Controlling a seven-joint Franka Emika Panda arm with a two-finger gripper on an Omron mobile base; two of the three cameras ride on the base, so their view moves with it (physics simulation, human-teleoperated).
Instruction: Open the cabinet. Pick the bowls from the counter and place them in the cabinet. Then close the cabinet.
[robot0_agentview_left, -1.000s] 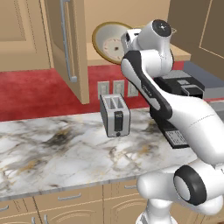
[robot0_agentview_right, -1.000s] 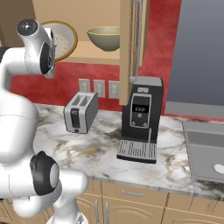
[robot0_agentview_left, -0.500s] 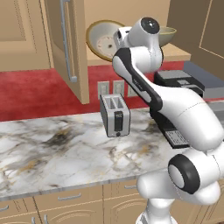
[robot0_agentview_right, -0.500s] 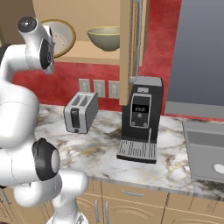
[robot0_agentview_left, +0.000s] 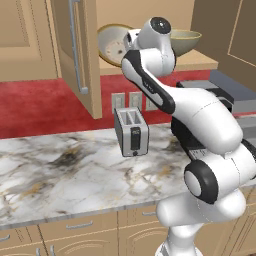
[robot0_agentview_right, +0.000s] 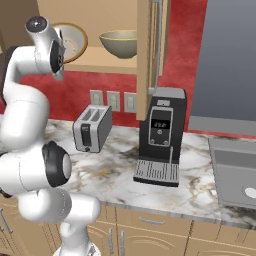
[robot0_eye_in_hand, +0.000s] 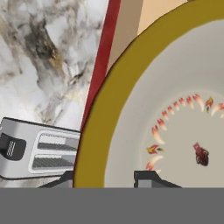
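The end effector (robot0_eye_in_hand: 105, 177), clenched on the tan-rimmed plate (robot0_agentview_left: 114, 45), has swung deeper toward the cabinet shelf (robot0_agentview_right: 102, 65) beside the olive bowl (robot0_agentview_right: 119, 44); release seems next; doors remain open.

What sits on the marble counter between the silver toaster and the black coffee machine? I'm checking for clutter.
Nothing: bare marble counter separates the silver toaster from the black coffee machine, seen in the right base view.

Pincer (robot0_eye_in_hand: 105, 177) (arm raised) gripping rim
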